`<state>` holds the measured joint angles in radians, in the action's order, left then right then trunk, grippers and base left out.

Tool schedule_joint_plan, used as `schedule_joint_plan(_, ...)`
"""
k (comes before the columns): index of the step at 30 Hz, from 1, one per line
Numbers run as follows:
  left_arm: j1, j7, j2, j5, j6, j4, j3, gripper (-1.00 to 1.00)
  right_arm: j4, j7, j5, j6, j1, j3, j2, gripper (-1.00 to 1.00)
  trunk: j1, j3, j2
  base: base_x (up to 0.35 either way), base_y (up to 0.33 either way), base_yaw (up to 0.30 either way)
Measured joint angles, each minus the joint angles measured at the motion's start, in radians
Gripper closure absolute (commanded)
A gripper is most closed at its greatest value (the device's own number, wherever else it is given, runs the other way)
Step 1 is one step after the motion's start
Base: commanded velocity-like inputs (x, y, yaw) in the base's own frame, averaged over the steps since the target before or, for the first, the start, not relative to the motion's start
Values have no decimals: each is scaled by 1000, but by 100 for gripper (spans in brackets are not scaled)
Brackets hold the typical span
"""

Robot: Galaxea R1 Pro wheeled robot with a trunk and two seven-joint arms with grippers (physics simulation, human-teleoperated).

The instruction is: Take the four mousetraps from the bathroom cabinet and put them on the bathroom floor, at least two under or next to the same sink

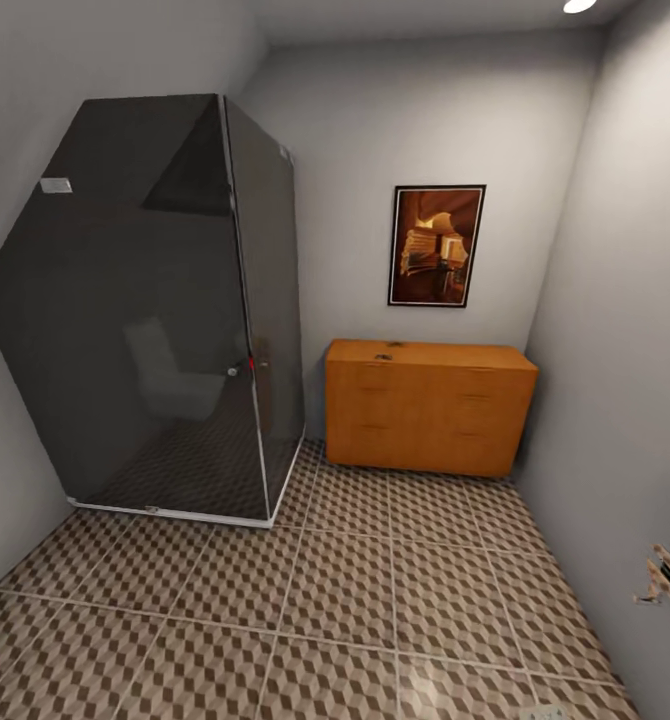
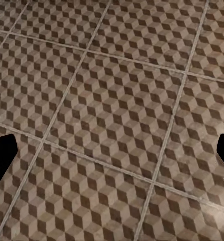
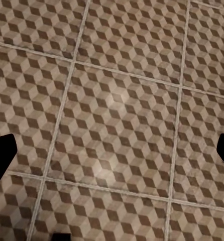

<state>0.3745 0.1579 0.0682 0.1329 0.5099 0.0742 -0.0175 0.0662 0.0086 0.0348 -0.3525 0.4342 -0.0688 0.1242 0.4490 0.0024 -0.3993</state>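
I am standing in a narrow bathroom with plain grey walls. The bathroom floor (image 1: 375, 600) spreads out below me in large square tiles printed with brown, beige and white cubes, split by pale grout lines. At the far wall sits the cabinet (image 1: 430, 408), a wide low orange-brown chest with drawer fronts and wooden bar handles, its right end close to the right-hand wall. On its flat top, towards the left and back, lie a few small dark things (image 1: 387, 351), too small for me to tell whether they are mousetraps. Above the cabinet hangs a dark-framed picture (image 1: 436, 245) in warm orange tones. To the left, filling the corner, stands a shower enclosure (image 1: 165, 310) of dark smoked glass on a white base rail, just beside the cabinet's left end, with the same cube-patterned tiles showing in the glass. A round ceiling light (image 1: 579, 5) glows at the top right.

My left gripper (image 2: 112, 153) hangs over bare patterned tile; its fingertips (image 2: 2, 153) are spread wide at the edges of that wrist view, with nothing between them. My right gripper (image 3: 112, 153) is the same, spread wide above the tiles, holding nothing.
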Motion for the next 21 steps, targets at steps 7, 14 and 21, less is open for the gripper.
schedule_joint_plan(7,0,0,-1,0,1,0,0,-100,0,0,0,0,0,0,0,-100,0,0,0,315,0,0)
schedule_joint_plan(14,0,0,-1,0,1,0,0,-100,0,0,0,0,0,0,0,-100,0,0,0,315,0,0)
schedule_joint_plan(21,0,0,-1,0,1,0,0,-100,0,0,0,0,0,0,0,-100,0,0,0,315,0,0)
